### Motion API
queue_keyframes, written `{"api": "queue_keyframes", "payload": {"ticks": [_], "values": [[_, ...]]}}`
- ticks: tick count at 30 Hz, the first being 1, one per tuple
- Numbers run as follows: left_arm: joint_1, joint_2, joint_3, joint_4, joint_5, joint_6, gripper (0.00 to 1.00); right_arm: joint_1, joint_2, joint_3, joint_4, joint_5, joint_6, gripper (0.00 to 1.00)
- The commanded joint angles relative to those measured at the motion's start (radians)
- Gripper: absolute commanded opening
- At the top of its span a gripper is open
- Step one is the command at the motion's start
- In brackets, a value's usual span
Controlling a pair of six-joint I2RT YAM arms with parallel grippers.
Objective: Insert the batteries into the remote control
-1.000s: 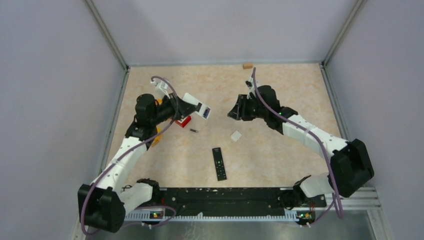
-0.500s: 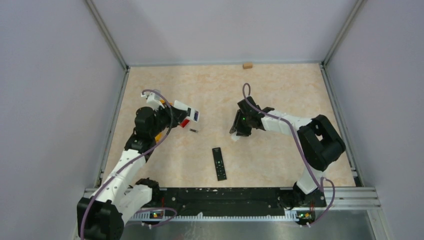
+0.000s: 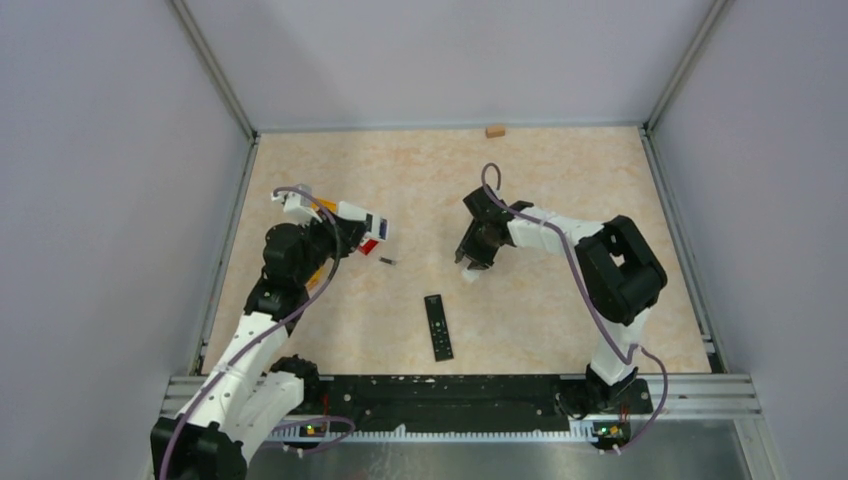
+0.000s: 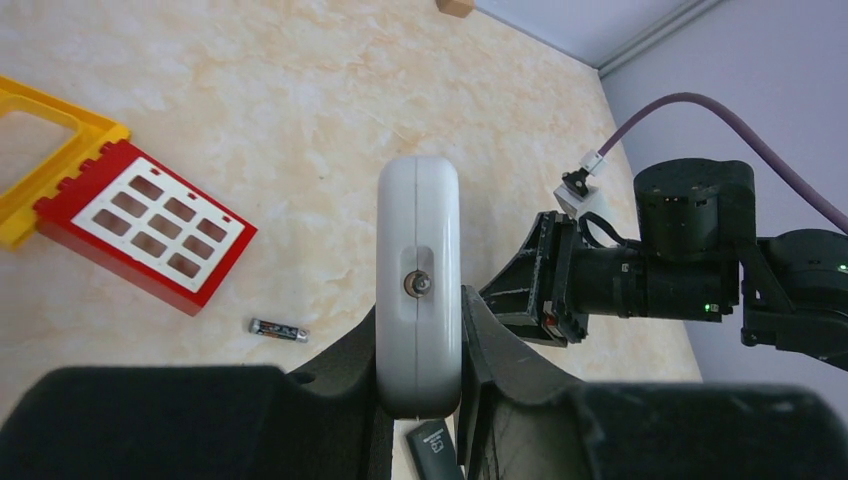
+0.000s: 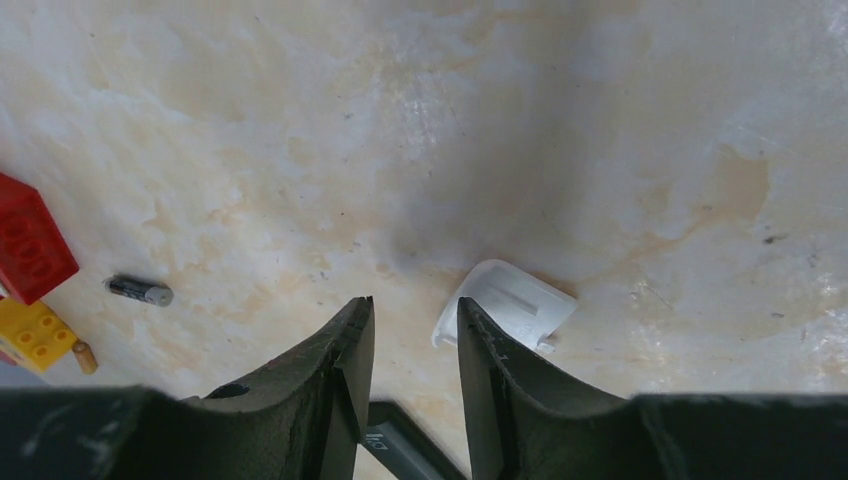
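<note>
My left gripper (image 4: 420,322) is shut on a white remote control (image 4: 418,250), held end-on above the table. From above, the remote (image 3: 365,220) shows a purple-blue patch near its tip. One battery (image 4: 279,330) lies loose on the table, a thin dark cylinder (image 3: 386,261) also seen in the right wrist view (image 5: 141,291). My right gripper (image 5: 413,308) hangs low and open, nothing between its fingers. A white battery cover (image 5: 505,305) lies just beyond the right finger, and from above it sits under that gripper (image 3: 470,258).
A black remote (image 3: 437,327) lies near the front middle. A red window brick (image 4: 140,228) and yellow frame piece (image 4: 40,130) sit left of the loose battery. A small wooden block (image 3: 494,131) rests by the back wall. Metal rails border the table.
The right arm has folded in and come down over the white cover, its jaws a little narrower. The left arm has drawn back to the left with the white remote.
</note>
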Motion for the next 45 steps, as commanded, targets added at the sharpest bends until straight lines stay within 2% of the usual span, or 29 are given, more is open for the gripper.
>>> {"api": "queue_keyframes", "payload": {"ticks": [1, 6, 13, 18, 25, 30, 33, 36, 40, 45], "values": [[0.003, -0.049, 0.006, -0.001, -0.120, 0.043, 0.00, 0.010, 0.072, 0.114, -0.176, 0.022, 0.057, 0.36], [0.003, -0.088, 0.005, -0.025, -0.179, 0.051, 0.00, 0.010, 0.123, 0.193, -0.292, 0.071, 0.088, 0.29], [0.003, -0.096, 0.008, -0.034, -0.184, 0.055, 0.00, 0.010, 0.139, 0.201, -0.299, 0.089, 0.132, 0.19], [0.003, -0.101, 0.007, -0.039, -0.188, 0.055, 0.00, 0.010, 0.149, 0.196, -0.282, 0.066, 0.129, 0.00], [0.003, -0.081, 0.014, -0.039, -0.158, 0.035, 0.00, 0.010, 0.071, 0.154, -0.184, 0.056, 0.105, 0.00], [0.002, -0.044, 0.025, 0.005, -0.080, -0.021, 0.00, 0.009, -0.071, 0.110, -0.018, 0.030, 0.004, 0.00], [0.003, -0.002, 0.031, 0.062, -0.016, -0.086, 0.00, 0.009, -0.185, 0.033, 0.159, -0.029, -0.043, 0.00], [0.003, 0.056, 0.032, 0.155, 0.065, -0.172, 0.00, 0.006, -0.303, -0.058, 0.362, -0.081, -0.076, 0.00], [0.003, 0.160, 0.045, 0.297, 0.204, -0.308, 0.00, -0.015, -0.407, -0.132, 0.617, -0.231, -0.070, 0.00], [0.003, 0.290, 0.062, 0.482, 0.345, -0.456, 0.00, -0.023, -0.498, -0.188, 0.829, -0.331, -0.038, 0.00]]}}
